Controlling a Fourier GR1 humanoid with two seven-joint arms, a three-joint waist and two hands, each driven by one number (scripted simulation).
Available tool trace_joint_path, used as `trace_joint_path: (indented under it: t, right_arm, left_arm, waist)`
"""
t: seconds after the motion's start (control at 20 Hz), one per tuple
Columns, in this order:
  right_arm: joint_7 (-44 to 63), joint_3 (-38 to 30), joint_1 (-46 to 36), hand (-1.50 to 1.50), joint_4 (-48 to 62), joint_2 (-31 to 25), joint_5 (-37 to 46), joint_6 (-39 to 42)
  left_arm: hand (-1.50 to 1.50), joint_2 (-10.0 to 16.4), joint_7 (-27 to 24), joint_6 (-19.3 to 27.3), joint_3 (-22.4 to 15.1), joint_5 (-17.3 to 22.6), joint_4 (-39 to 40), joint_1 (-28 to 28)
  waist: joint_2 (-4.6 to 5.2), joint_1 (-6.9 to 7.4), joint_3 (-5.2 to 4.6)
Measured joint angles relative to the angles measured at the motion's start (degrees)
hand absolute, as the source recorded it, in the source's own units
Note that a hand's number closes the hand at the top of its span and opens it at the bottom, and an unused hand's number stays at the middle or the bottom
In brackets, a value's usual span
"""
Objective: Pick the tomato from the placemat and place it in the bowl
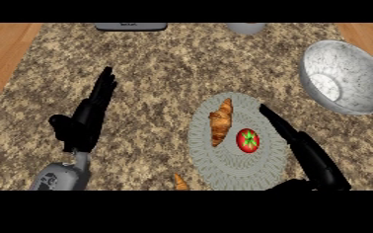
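Both show straight fingers: left hand (87,118) resting, right hand (313,155) cropped beside tomato (247,140).

Red tomato (247,140) on placemat (207,163) – bowl (342,76) apart

Left hand (86,121): was plain black, slim, tapering toward narrow tips.
Left forearm (58,177): was grey and rounded, bearing a dark mark on its shell.
Right hand (310,155): was black, long and narrow.

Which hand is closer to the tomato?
Right. The right hand is just right of the tomato, not touching it; the left hand is far off to its left.
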Motion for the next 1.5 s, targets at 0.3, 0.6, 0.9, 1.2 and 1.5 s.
trace_joint_path:
  t: [0.3, 0.6, 0.9, 1.2, 1.5]
  right_arm:
    - [-5.9, -2.4, 3.0, -1.50, 0.6, 1.1, -2.6, 2.3]
    - [-7.1, -3.2, 4.9, -1.50, 0.4, 3.8, -3.3, 4.2]
    - [-8.0, -4.1, 2.1, -1.50, 6.2, 6.9, -2.9, 4.9]
    - [-12.2, -5.2, -0.2, -1.50, 14.3, 9.1, -1.9, 4.5]
    - [-14.4, -5.5, -0.6, -1.50, 17.7, 10.7, 1.6, 2.4]
  left_arm:
    - [0.00, -2.6, -1.2, -0.6, 0.3, -2.5, 1.0, 0.7]
    - [0.00, -4.2, -0.2, -2.0, 2.6, -3.9, 1.4, -0.3]
    - [0.00, -5.0, -0.5, -4.2, 4.4, -4.5, 2.1, -0.7]
    - [0.00, -5.6, 1.6, -5.1, 5.0, -5.8, -0.8, 0.1]
    - [0.00, -6.7, 1.5, -6.6, 6.7, -6.7, -0.1, -0.3]
  waist:
    - [-0.01, -0.10, 0.00]
    - [-0.01, -0.11, -0.01]
    - [0.00, 0.01, -0.02]
    - [0.02, 0.07, 0.00]
    - [0.01, 0.00, 0.00]
